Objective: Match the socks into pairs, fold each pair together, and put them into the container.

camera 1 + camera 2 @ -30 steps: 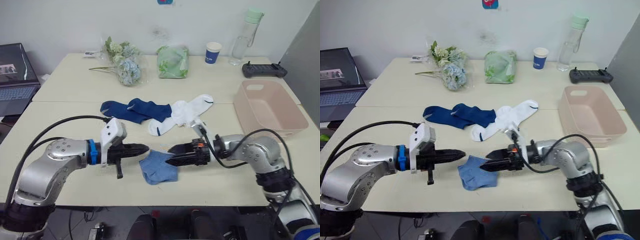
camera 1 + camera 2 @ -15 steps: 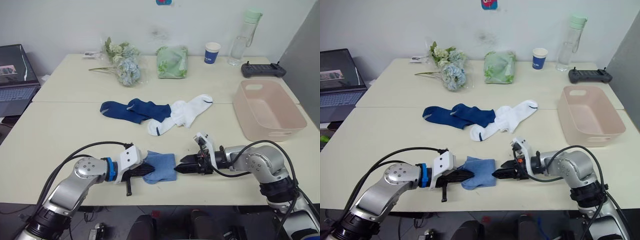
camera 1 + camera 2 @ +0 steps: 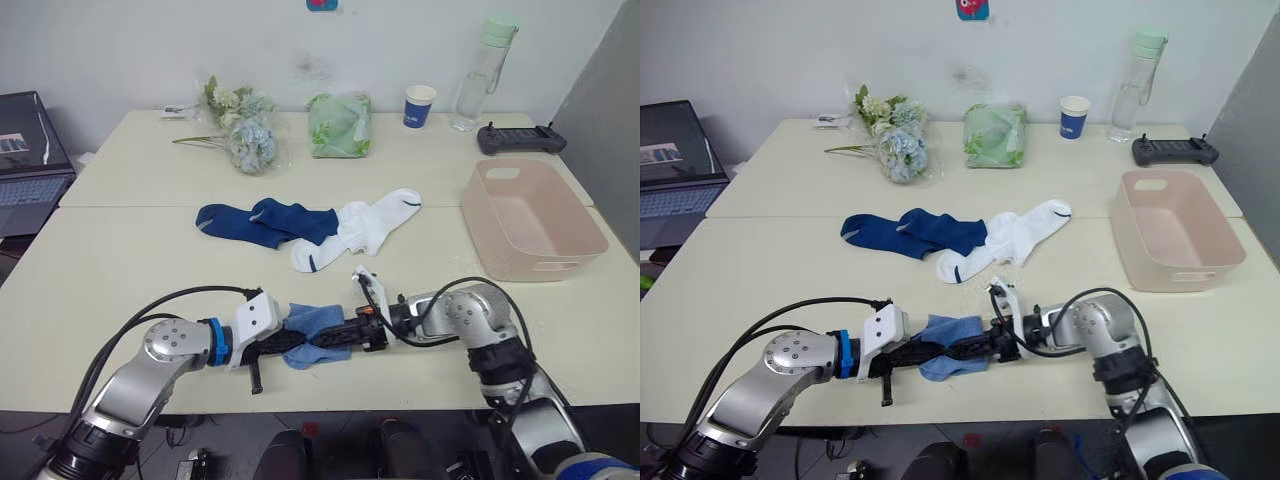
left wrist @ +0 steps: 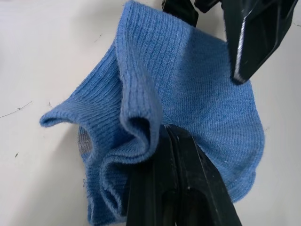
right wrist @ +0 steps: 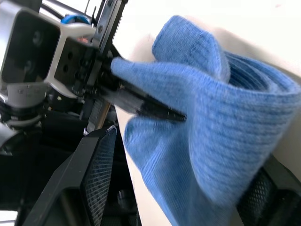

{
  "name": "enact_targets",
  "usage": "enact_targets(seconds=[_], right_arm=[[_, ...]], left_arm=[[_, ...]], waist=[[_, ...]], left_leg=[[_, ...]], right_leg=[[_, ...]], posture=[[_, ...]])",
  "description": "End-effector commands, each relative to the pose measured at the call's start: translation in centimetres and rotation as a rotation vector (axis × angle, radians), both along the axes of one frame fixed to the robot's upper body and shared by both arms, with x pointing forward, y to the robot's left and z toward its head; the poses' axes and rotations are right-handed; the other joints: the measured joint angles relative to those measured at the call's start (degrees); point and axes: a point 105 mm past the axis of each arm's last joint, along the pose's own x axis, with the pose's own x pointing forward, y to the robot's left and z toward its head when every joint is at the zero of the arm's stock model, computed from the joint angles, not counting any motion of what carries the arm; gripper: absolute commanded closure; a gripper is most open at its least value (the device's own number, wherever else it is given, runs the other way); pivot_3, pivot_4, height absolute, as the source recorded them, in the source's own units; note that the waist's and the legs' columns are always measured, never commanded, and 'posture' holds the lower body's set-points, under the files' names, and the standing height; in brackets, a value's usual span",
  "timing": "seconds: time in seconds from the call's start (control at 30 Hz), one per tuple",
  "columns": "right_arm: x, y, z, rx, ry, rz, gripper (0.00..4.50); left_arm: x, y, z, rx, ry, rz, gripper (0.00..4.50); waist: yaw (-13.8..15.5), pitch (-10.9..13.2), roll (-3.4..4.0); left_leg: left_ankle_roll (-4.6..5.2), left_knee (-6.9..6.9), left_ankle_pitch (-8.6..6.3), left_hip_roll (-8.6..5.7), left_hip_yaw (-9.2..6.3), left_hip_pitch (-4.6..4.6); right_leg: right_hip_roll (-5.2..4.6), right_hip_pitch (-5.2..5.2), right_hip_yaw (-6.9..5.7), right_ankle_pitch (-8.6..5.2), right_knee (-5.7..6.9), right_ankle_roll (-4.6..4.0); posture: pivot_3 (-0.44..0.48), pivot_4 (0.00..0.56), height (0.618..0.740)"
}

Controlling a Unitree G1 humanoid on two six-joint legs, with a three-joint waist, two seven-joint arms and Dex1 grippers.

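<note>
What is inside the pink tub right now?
The pink tub looks bare inside: pale floor and walls, no socks. Its near wall hides a strip of floor, so that part cannot be checked.

A plain white wall [image 3: 130, 40] is seen behind, with a small coloured sticker [image 3: 973, 8] at the top edge. Two pale cream worktops are set edge to edge, the far worktop [image 3: 140, 150] joined to the near worktop [image 3: 90, 270] along a thin seam. A grey panel [image 3: 610, 110] is seen at the right edge. At the left edge an open laptop [image 3: 25, 150] is seen (screen lit). Even, soft light is cast, with faint shadows.
</note>
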Motion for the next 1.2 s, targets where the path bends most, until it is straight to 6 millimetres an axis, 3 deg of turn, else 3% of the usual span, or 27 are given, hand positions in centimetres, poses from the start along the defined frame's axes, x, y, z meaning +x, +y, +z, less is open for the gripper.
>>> enact_targets(seconds=[0.03, 0.1, 0.37, 0.4, 0.47, 0.57, 0.63, 0.77, 0.97, 1.1, 1.2], right_arm=[[0.6, 0.2, 0.4, 0.007, -0.029, -0.009, 1.16], [0.6, 0.1, 0.2, 0.003, -0.023, -0.012, 1.58], [0.9, -0.2, -0.1, -0.016, -0.033, -0.041, 4.33], [0.9, -0.3, 0.0, -0.018, -0.039, -0.042, 4.46], [1.1, -0.7, 0.4, -0.012, -0.068, -0.046, 4.48], [1.7, -2.1, 1.6, 0.015, -0.118, -0.086, 4.5], [2.4, -3.7, 3.0, 0.018, -0.195, -0.127, 4.5], [3.8, -7.7, 7.6, 0.02, -0.377, -0.239, 4.5], [5.5, -13.6, 15.1, -0.068, -0.691, -0.441, 4.5], [7.6, -20.0, 21.4, -0.283, -1.006, -0.655, 4.5], [8.5, -23.6, 23.8, -0.501, -1.204, -0.717, 4.5]], left_arm=[[0.0, 0.8, -0.1, 0.022, 0.011, 0.04, 4.5], [0.0, 0.9, -0.1, 0.022, 0.012, 0.043, 4.5], [0.1, 1.1, 0.3, 0.017, 0.008, 0.046, 4.5], [0.2, 1.1, 0.6, 0.008, 0.002, 0.04, 4.5], [0.4, 0.8, 1.7, -0.04, -0.014, 0.031, 4.5], [0.2, 0.1, 4.6, -0.17, -0.028, 0.006, 3.94], [0.2, 0.0, 7.0, -0.242, -0.03, 0.003, 3.32], [0.6, -0.6, 11.6, -0.317, -0.067, -0.023, 2.04], [2.8, -4.2, 16.6, -0.41, -0.209, -0.077, 0.12], [4.6, -8.3, 19.5, -0.485, -0.309, -0.121, 0.04], [5.5, -10.3, 20.5, -0.551, -0.338, -0.118, 0.04]], waist=[[0.0, 0.0, 0.0], [0.0, 0.0, 0.0], [-0.1, 0.0, -0.01], [-0.1, 0.0, -0.01], [0.0, 0.0, -0.01], [0.1, 0.0, 0.0], [0.4, 0.1, -0.04], [0.5, 0.2, -0.04], [0.3, 0.2, -0.04], [0.6, 0.4, -0.17], [0.6, 0.4, -0.21]], left_leg=[[0.0, 0.0, 0.0, 0.0, 0.0, 0.0], [0.0, 0.0, 0.0, 0.0, 0.0, 0.0], [0.0, -0.01, 0.0, 0.0, -0.01, 0.02], [0.0, -0.01, 0.0, 0.0, -0.01, 0.02], [0.0, 0.0, 0.0, -0.02, 0.0, 0.01], [0.0, 0.0, 0.0, -0.02, -0.01, -0.05], [0.0, 0.02, 0.0, -0.03, -0.06, -0.13], [0.0, 0.05, 0.0, -0.11, -0.06, -0.27], [0.0, 0.04, 0.0, -0.09, -0.03, -0.23], [-0.01, 0.08, 0.01, -0.2, 0.05, -0.24], [-0.01, 0.06, 0.01, -0.24, 0.19, -0.26]], right_leg=[[0.0, 0.0, 0.0, 0.0, 0.0, 0.0], [0.0, 0.0, 0.0, 0.0, 0.0, 0.0], [0.01, 0.01, 0.0, 0.02, 0.0, -0.03], [0.0, 0.01, 0.0, 0.03, 0.0, -0.04], [-0.01, 0.01, 0.0, 0.04, 0.0, -0.06], [-0.01, -0.02, -0.01, 0.04, -0.03, -0.06], [-0.04, -0.03, -0.07, 0.04, -0.08, -0.06], [-0.08, -0.05, -0.08, 0.04, -0.19, -0.04], [0.02, -0.02, -0.09, 0.03, -0.18, -0.03], [0.06, -0.01, -0.06, 0.03, -0.13, -0.03], [0.07, 0.01, 0.01, 0.02, -0.34, 0.02]], posture=[[0.0, 0.15, 0.74], [0.0, 0.15, 0.74], [0.0, 0.15, 0.74], [0.0, 0.15, 0.74], [0.0, 0.15, 0.74], [0.0, 0.15, 0.74], [0.0, 0.15, 0.74], [0.0, 0.15, 0.74], [0.0, 0.15, 0.74], [0.0, 0.15, 0.74], [0.0, 0.15, 0.74]])
